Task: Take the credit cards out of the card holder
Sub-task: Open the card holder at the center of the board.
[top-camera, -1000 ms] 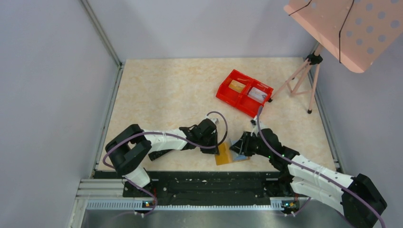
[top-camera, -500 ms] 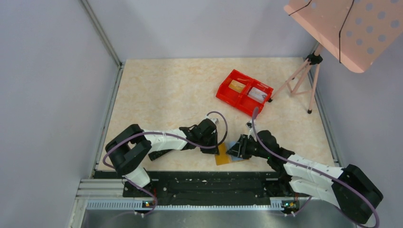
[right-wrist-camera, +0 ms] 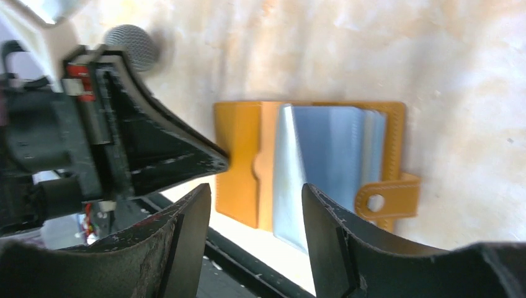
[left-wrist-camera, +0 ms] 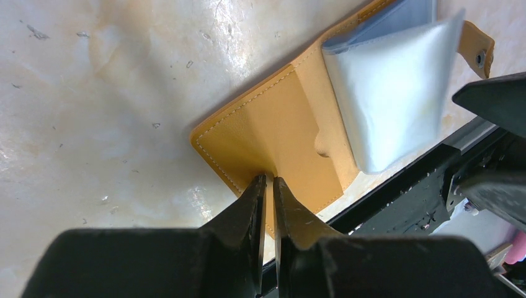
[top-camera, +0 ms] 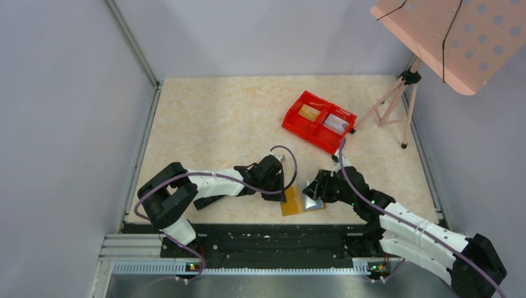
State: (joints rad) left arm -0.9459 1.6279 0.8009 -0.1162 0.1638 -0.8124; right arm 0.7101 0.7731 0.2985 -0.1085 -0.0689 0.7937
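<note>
The tan card holder (top-camera: 289,205) lies open at the table's front edge. My left gripper (left-wrist-camera: 268,178) is shut on the holder's tan left flap (left-wrist-camera: 282,130), seen also from above (top-camera: 284,191). Pale blue-grey plastic sleeves (left-wrist-camera: 391,93) fan up from its middle; I cannot tell whether cards are in them. My right gripper (right-wrist-camera: 257,189) is open and empty just above the sleeves (right-wrist-camera: 329,146), with the tab (right-wrist-camera: 387,197) to its right. From above it (top-camera: 312,189) hovers at the holder's right half. A yellow-gold card (top-camera: 308,112) and a pale grey card (top-camera: 335,123) lie in the red tray.
The red two-compartment tray (top-camera: 290,121) stands at the back right. A pink tripod (top-camera: 397,99) with a perforated pink board (top-camera: 459,37) stands at the right edge. A black rail (top-camera: 273,239) runs along the front edge just below the holder.
My right gripper went left over the holder, then drew back right. A pale sleeve now stands lifted. My left arm has not moved.
</note>
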